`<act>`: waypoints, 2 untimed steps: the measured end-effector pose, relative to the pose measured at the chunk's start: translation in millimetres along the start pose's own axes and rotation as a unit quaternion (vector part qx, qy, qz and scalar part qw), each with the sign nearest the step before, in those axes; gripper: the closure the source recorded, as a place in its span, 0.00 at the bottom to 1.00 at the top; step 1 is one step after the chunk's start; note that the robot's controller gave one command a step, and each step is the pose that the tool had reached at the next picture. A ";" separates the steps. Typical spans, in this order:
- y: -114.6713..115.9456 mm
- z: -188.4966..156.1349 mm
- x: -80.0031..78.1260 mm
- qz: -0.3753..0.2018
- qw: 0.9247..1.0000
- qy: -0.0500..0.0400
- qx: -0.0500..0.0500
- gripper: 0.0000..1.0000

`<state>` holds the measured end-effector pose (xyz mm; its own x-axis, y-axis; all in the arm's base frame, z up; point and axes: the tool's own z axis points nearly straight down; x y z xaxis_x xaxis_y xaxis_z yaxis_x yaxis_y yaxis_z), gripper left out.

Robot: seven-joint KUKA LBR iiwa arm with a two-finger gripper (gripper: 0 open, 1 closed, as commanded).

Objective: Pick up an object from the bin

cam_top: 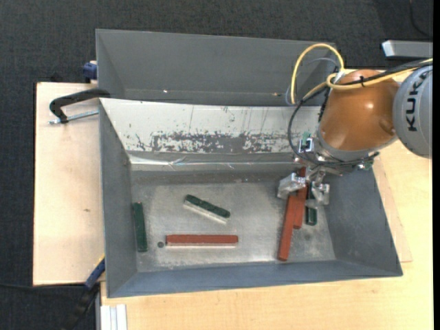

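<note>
My gripper is low over the right part of the bin floor, under the orange wrist cover. Its fingers stand on either side of the upper end of a long red-brown bar and are open. The bar slants down and to the left, with its lower end close to the bin's front wall. A short dark green piece lies just to the right of the bar, under the gripper.
A green-and-white bar lies at an angle mid-floor. A second red-brown bar lies flat near the front, with a small dark bit at its left end. A dark green bar rests along the left wall.
</note>
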<state>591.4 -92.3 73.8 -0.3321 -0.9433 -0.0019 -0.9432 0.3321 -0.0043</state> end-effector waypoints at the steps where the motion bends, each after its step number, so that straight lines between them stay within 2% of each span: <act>1: 0.4 -2.6 -0.2 0.000 1.000 0.000 0.000 1.00; 2: 2.7 -17.1 -0.7 0.001 1.000 0.000 -0.004 1.00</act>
<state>589.0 -90.7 90.9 -0.3333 -0.9428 -0.0024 -0.9428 0.3333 0.0045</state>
